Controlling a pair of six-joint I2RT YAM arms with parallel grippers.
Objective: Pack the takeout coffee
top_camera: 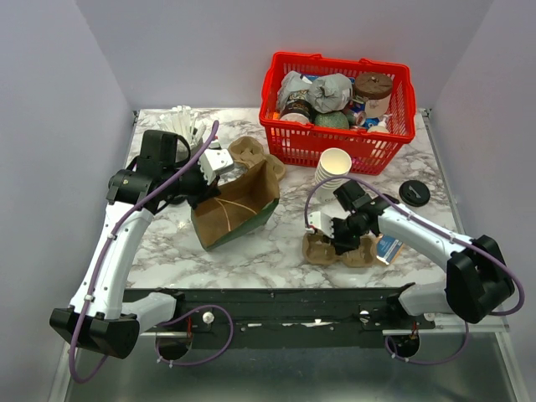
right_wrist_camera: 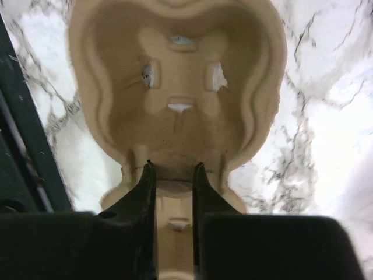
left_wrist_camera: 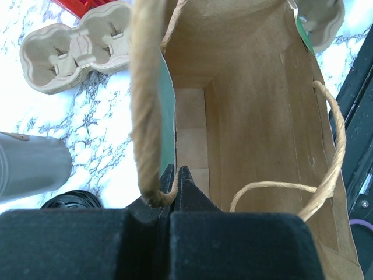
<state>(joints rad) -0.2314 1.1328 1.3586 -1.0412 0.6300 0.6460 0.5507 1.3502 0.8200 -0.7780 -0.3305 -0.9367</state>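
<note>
A brown paper bag (top_camera: 239, 205) lies tilted on the marble table, mouth facing up. My left gripper (top_camera: 214, 166) is shut on its rim and twine handle; the left wrist view shows the jaws (left_wrist_camera: 176, 172) pinching the handle, with the empty bag inside (left_wrist_camera: 245, 116) beyond. My right gripper (top_camera: 342, 233) is shut on the middle ridge of a pulp cup carrier (top_camera: 339, 249). In the right wrist view the gripper (right_wrist_camera: 173, 172) straddles that ridge, and the carrier's (right_wrist_camera: 175, 70) empty cup well lies beyond. A stack of white paper cups (top_camera: 333, 166) stands behind it.
A second cup carrier (top_camera: 251, 153) lies behind the bag and shows in the left wrist view (left_wrist_camera: 76, 49). A black lid (top_camera: 414, 193) lies at the right. A red basket (top_camera: 289, 142) of items stands at the back. White items (top_camera: 184, 121) sit at the back left. A blue packet (top_camera: 389, 249) lies beside the carrier.
</note>
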